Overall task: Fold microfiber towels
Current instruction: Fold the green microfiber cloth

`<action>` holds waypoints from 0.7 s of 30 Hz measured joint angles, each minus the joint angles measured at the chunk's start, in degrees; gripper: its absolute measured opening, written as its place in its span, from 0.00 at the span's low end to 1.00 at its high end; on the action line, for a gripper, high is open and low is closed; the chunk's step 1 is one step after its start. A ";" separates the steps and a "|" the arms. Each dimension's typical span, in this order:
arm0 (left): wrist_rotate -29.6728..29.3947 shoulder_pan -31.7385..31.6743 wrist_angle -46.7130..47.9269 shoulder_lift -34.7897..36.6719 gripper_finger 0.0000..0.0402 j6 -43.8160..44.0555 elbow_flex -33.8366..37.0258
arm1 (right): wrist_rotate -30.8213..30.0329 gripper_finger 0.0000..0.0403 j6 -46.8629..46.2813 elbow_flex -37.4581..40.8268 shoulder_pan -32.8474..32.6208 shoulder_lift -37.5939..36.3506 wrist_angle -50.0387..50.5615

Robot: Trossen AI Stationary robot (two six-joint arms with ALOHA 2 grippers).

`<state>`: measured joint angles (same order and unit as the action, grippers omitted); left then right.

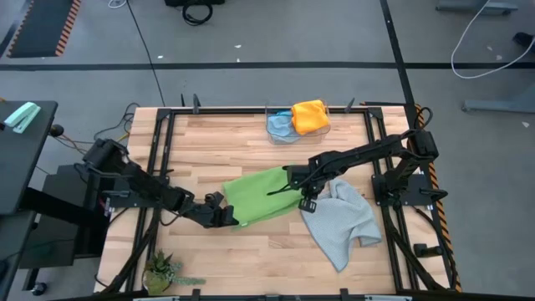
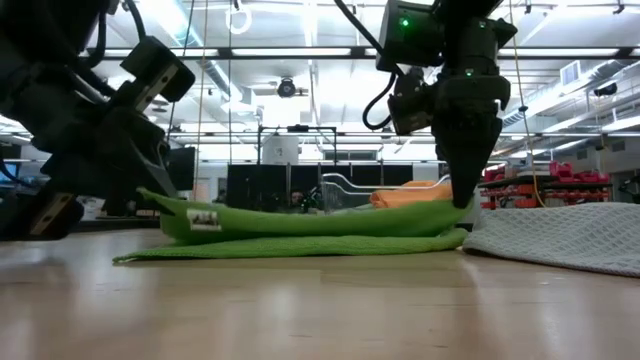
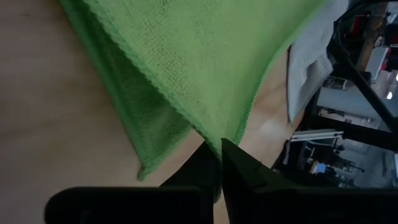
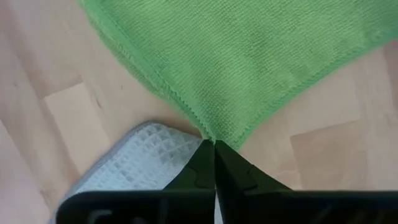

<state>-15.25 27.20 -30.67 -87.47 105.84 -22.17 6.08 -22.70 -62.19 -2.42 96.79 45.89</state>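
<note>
The bright green towel (image 1: 261, 194) lies mid-table, folded over on itself. Its lower layer (image 2: 300, 248) is flat on the wood and its upper layer (image 2: 320, 218) sags just above it. My left gripper (image 3: 219, 144) is shut on the upper layer's near-left corner. My right gripper (image 4: 213, 142) is shut on its right corner. The light grey towel (image 1: 343, 219) lies crumpled on the table right of the green one. The light blue towel (image 1: 280, 125) and the yellow-orange towel (image 1: 310, 115) sit bunched at the far edge. My left gripper pinches a corner of the green towel's upper layer (image 3: 214, 134) between its two fingers, slanting down from the table's left. The corner is a little above the table, and the cloth runs slack from it. My right gripper pinches the towel's right corner (image 4: 210, 132) between its two fingertips, from above, pointing steeply down. The corner is low over the wood, right beside the grey towel's edge (image 4: 146, 155).
A clear container (image 1: 288, 132) at the far edge holds the blue and yellow-orange towels. A small potted plant (image 1: 161, 269) stands at the near left corner. Dark frame rails (image 1: 159, 159) run along both sides of the table. Bare wood lies near the front edge.
</note>
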 joint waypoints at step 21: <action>0.05 0.01 0.47 -0.36 0.27 -7.57 0.02 | 1.68 0.30 -2.70 0.00 -2.65 0.00 -1.29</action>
<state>-15.19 27.21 -30.20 -87.83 98.27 -22.16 7.77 -25.39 -62.19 -5.06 96.79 44.60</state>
